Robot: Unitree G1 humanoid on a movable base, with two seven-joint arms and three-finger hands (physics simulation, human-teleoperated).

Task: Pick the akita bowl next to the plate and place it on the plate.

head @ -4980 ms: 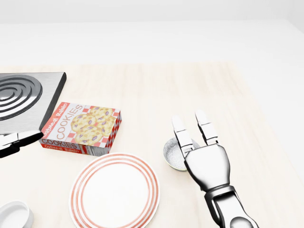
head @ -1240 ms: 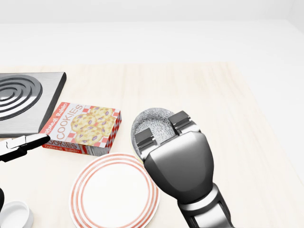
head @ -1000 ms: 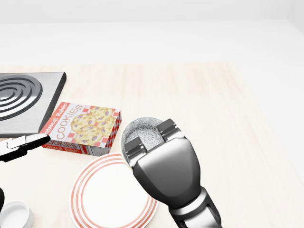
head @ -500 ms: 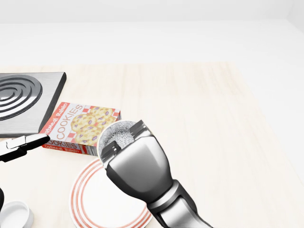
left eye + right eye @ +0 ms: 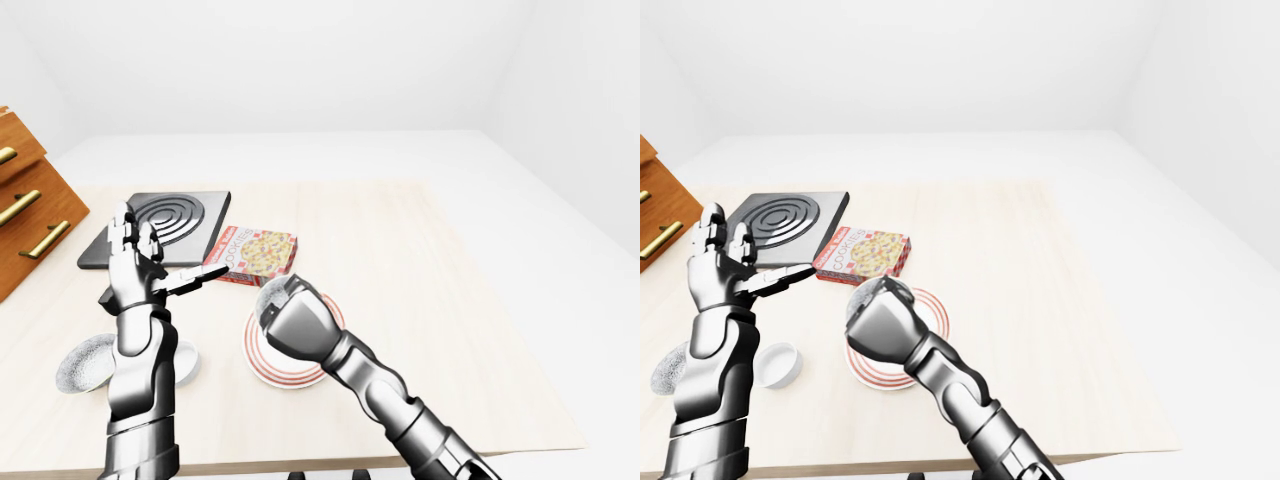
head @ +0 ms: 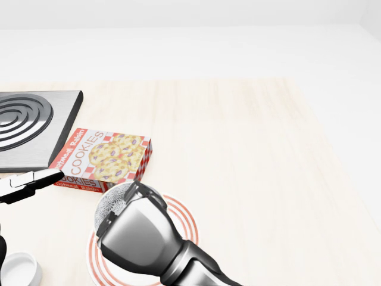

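My right hand [image 6: 128,208] is shut on the akita bowl [image 6: 112,201], a small grey speckled bowl whose rim shows past the knuckles. Hand and bowl hang over the left part of the red-ringed white plate [image 6: 186,221] at the bottom of the head view. I cannot tell whether the bowl touches the plate, because the hand hides the plate's middle. My left hand [image 5: 135,262] is raised at the left with its fingers spread open and nothing in it.
A cookie box [image 6: 104,158] lies just above the plate, and a black stove burner [image 6: 24,122] sits at the upper left. A second speckled bowl [image 5: 85,362] and a small white dish [image 6: 18,271] stand to the plate's left. A wooden drawer cabinet [image 5: 25,200] fills the far left.
My right hand closed on the bowl at the plate's right, lifted it and carried it leftward. It now sits over the plate's left part. The left hand barely moved.
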